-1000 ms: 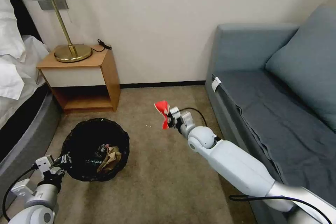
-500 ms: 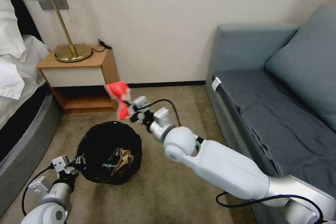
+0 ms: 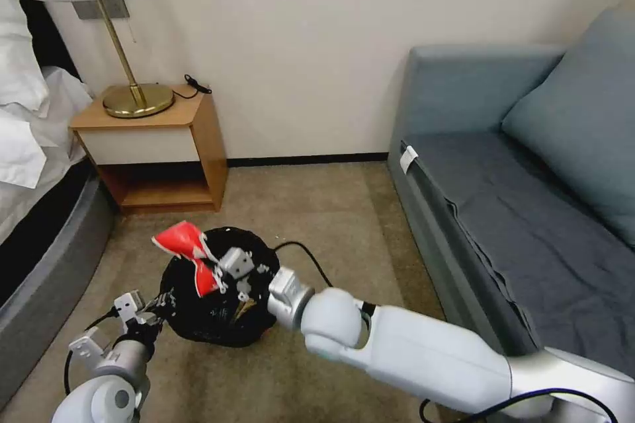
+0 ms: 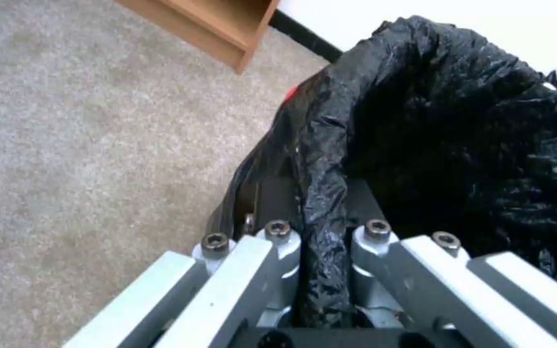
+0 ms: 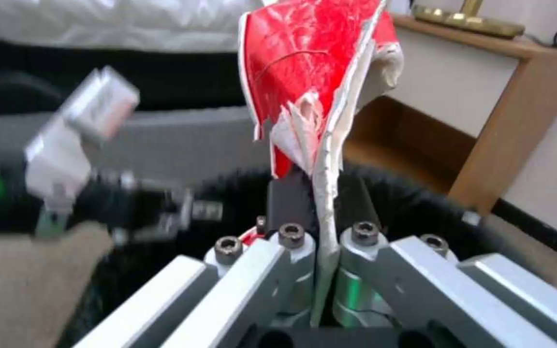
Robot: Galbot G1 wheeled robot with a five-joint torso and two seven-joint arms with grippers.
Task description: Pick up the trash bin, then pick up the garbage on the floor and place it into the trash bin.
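Observation:
The trash bin, lined with a crinkled black bag, hangs low over the carpet with my left gripper shut on its rim; in the left wrist view the bag rim is pinched between the fingers. My right gripper is shut on a piece of garbage, a crumpled red-and-white packet, held above the bin's opening near its left side. The right wrist view shows the packet clamped upright over the black bin. A brown paper scrap peeks from inside the bin.
A wooden nightstand with a brass lamp stands against the wall behind the bin. The bed lies on the left, a grey sofa on the right. Open carpet lies between them.
My right arm has swung left and up, carrying the red-and-white packet from mid-floor to above the bin. The left gripper has brought the bin rightward and nearer.

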